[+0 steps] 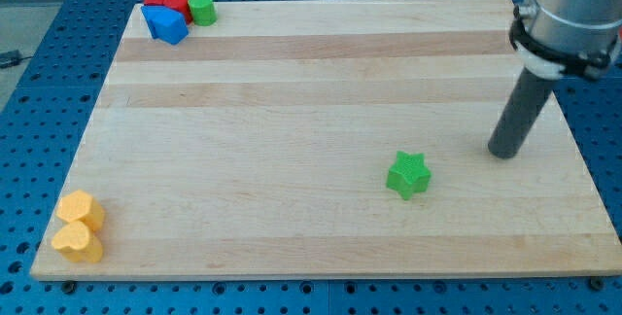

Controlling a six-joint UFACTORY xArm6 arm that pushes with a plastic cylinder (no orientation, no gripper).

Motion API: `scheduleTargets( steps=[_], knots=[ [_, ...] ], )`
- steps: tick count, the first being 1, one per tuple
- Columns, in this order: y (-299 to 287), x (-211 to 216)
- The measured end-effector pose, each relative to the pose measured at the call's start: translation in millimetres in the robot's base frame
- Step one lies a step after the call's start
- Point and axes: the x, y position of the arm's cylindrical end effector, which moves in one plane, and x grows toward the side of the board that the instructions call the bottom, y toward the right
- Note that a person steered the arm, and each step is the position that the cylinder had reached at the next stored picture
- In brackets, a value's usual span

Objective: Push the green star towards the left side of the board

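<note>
The green star (408, 175) lies on the wooden board (292, 111), right of the middle and toward the view's bottom. My tip (502, 153) rests on the board to the star's right and slightly above it, roughly a star's width and a half away, not touching it. The dark rod rises from the tip toward the view's top right corner.
At the board's top left corner a red block (165, 2), a blue block (165, 25) and a green cylinder (202, 9) are clustered together. Two yellow blocks (80, 226) sit at the bottom left corner. The board lies on a blue perforated table.
</note>
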Motion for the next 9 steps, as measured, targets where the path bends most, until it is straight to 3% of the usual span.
scheduleTargets(
  steps=[2, 7, 9],
  knots=[
    [-45.6, 44.9],
    [-157.3, 3.0],
    [-167.0, 54.3]
  ],
)
